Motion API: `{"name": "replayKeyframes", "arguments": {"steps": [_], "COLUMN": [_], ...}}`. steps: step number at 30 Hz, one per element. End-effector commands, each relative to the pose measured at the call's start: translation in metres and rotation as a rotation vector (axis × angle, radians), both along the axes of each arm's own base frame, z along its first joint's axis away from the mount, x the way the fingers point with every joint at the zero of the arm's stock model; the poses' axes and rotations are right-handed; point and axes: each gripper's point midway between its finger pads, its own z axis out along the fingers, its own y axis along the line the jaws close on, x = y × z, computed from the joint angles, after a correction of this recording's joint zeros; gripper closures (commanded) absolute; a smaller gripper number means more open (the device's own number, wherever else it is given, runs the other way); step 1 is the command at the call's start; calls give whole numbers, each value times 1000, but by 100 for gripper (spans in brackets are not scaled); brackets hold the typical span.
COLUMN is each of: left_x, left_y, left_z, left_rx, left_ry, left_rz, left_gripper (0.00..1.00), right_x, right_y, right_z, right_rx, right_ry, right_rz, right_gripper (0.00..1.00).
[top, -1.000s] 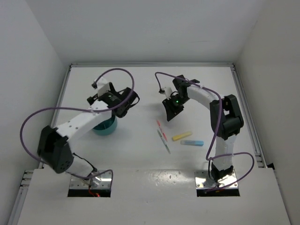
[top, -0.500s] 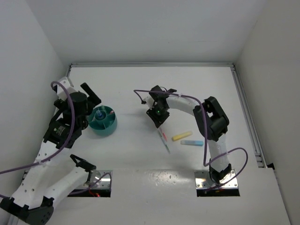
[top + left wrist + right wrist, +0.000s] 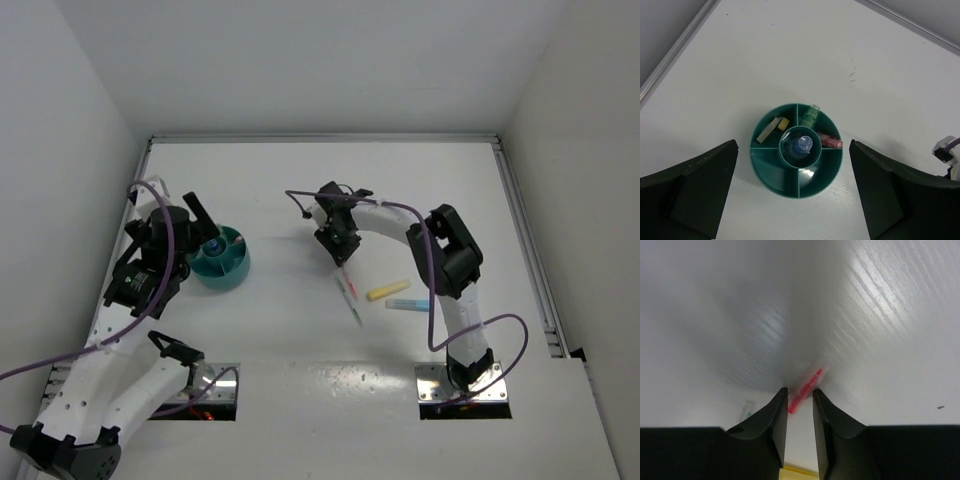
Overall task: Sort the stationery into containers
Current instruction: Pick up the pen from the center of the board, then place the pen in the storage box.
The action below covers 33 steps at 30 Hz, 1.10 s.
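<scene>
Left gripper (image 3: 793, 145): spread wide, holding nothing, hanging above the teal organiser (image 3: 765, 165) at the table's left.
Right gripper (image 3: 800, 390): jaws narrow, tips either side of a red pen (image 3: 805, 389) on the table; I can't tell if they pinch it.
Organiser: bottle (image 3: 801, 145) in the centre; eraser (image 3: 769, 131) in one compartment, green marker (image 3: 811, 114) and pink marker (image 3: 830, 141) together in the next.
Loose: yellow marker (image 3: 388, 290) and blue marker (image 3: 410, 304) right of the pens.

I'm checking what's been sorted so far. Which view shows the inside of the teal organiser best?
Left wrist: it looks straight down into the teal organiser, every compartment visible. Top external shows it small and slanted; right wrist misses it.
</scene>
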Motion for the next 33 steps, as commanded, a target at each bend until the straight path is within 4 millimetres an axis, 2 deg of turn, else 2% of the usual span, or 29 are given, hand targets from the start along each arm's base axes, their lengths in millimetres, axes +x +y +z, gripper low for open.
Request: {"name": "replayKeyframes", "arguments": {"steps": [1, 5, 6, 8, 9, 10, 11, 12, 13, 14, 15, 16, 18, 19, 20, 21, 22, 23, 24, 26, 27, 28, 30, 32, 33], "left_x": [0, 0, 0, -4, -5, -7, -11, -18, -21, -25, -33, -37, -39, -40, -43, -44, -48, -52, -56, -62, -67, -69, -71, -74, -74], "left_y": [2, 4, 4, 7, 9, 12, 20, 26, 32, 36, 40, 45, 48, 49, 52, 55, 58, 59, 63, 67, 71, 71, 74, 75, 75], "left_z": [14, 15, 14, 19, 24, 26, 25, 33, 31, 33, 36, 36, 38, 38, 40, 41, 41, 46, 44, 49, 49, 51, 52, 54, 54], "left_rx": [0, 1, 9, 7, 3, -4, 9, -9, -11, -13, -27, -39, -38, -49, -50, -53, -52, -72, -66, -82, -93, -98, -100, -101, -101], "left_ry": [-61, -71, -68, -94, -118, -141, -155, -205, -231, -252, -286, -315, -331, -345, -357, -364, -369, -395, -401, -432, -452, -462, -471, -480, -480], "left_rz": [-13, -5, -8, 4, 13, 33, 73, 99, 138, 155, 173, 196, 216, 228, 240, 264, 273, 277, 300, 321, 339, 339, 350, 359, 359], "left_gripper": [0, 0, 0, 0, 0, 0, 0, 0, 0, 0, 0, 0, 0, 0, 0, 0, 0, 0, 2, 2, 2, 2, 2, 2, 2], "right_x": [-9, -23, -22, -19, -12, -11, -13, -3, -7, 1, 3, 1, -15, -16, -24, -38, -36, -50, -54, -51, -56, -51, -56, -54, -48], "right_y": [6, 13, 22, 31, 45, 51, 68, 80, 96, 116, 126, 150, 169, 189, 196, 206, 222, 231, 241, 263, 276, 287, 305, 318, 322], "right_z": [-16, -15, -7, 9, 32, 44, 61, 84, 103, 138, 156, 190, 214, 242, 244, 259, 283, 278, 283, 270, 268, 280, 264, 274, 264], "right_rx": [5, 49, 94, 147, 221, 253, 329, 374, 444, 520, 574, 700, 802, 914, 962, 1023, 1121, 1147, 1158, 1116, 1114, 1118, 1126, 1168, 1163], "right_ry": [61, 135, 135, 112, 78, 63, 53, 10, 3, -56, -75, -117, -102, -171, -160, -152, -257, -233, -239, -228, -246, -300, -283, -324, -325], "right_rz": [-1, 14, 43, 131, 176, 220, 288, 345, 413, 461, 485, 558, 599, 658, 679, 687, 750, 772, 794, 781, 792, 790, 806, 810, 789], "right_gripper": [74, 96, 100, 100, 100, 100, 100, 100, 100, 100, 100, 100, 100, 100, 100, 100, 100, 100, 100, 100, 100, 100, 100, 100, 100]}}
